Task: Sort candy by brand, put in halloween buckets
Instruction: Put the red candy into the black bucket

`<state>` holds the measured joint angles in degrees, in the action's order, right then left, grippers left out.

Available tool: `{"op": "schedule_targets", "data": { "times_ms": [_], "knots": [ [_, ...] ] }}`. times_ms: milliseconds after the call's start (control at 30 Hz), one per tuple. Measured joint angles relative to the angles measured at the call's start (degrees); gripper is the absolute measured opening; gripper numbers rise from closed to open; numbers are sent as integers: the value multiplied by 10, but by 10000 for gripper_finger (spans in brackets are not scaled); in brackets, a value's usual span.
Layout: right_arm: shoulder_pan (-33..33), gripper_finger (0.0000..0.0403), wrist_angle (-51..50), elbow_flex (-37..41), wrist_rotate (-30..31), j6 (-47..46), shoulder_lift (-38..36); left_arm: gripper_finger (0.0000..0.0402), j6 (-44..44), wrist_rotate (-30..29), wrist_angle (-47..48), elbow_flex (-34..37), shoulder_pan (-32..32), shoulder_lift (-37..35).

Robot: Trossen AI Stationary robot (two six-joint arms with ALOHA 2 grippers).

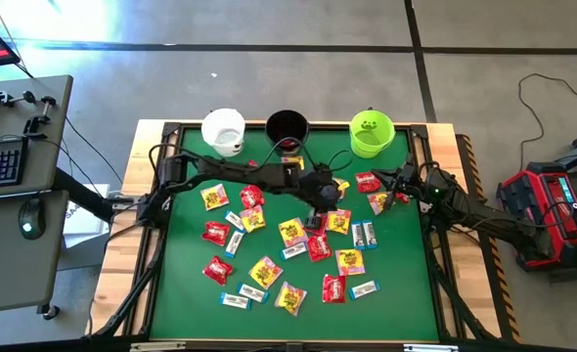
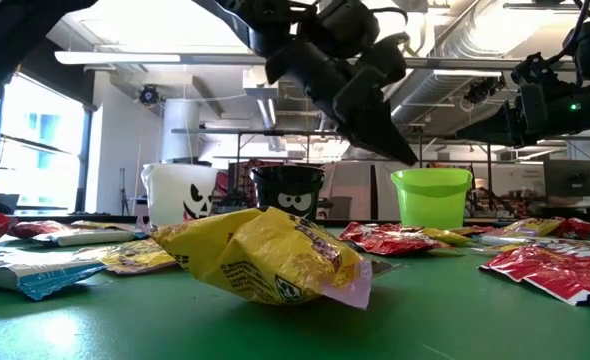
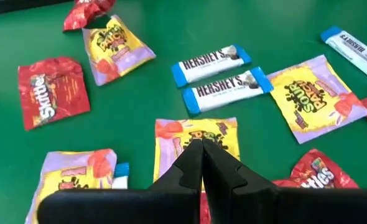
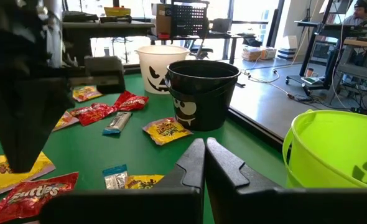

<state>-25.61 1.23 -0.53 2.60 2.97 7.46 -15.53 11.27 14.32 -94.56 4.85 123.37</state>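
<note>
Candy [image 1: 290, 233] lies scattered flat over the green surface [image 1: 186, 284]. Nearest the left gripper [image 3: 201, 144] is a yellow-and-pink packet [image 3: 197, 140], seen in the left wrist view right under the tips, its longer side running away from the jaws toward two white-and-blue bars [image 3: 219, 76] that lie side by side just past it. Those jaws are pressed together and hold nothing, so they would have to spread before coming down on the packet. From above, the left gripper [image 1: 324, 193] hangs over the middle of the scatter, clearly the nearer arm for this piece. A red packet [image 3: 51, 91] sits off to one side, apart from the yellow one.

Farther back, the right gripper [image 4: 204, 144] waits near the rear right corner of the surface, its jaws also pressed together and empty, looking past a yellow packet [image 4: 166, 130] toward the pails. At the far edge the three stand in a row: white bucket [image 1: 224, 130], black bucket [image 1: 288, 128] and green bucket [image 1: 372, 133], the black one nearest behind the left gripper.
</note>
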Motion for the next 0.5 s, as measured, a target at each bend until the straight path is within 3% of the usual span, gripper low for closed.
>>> {"op": "schedule_targets", "data": {
  "times_ms": [200,500],
  "knots": [
    [0,0,0,0,0,0,0,20,-6,-14,-50,0,-17,3],
    [0,0,0,0,0,0,0,75,-11,-14,-49,0,-35,3]
  ]
}}
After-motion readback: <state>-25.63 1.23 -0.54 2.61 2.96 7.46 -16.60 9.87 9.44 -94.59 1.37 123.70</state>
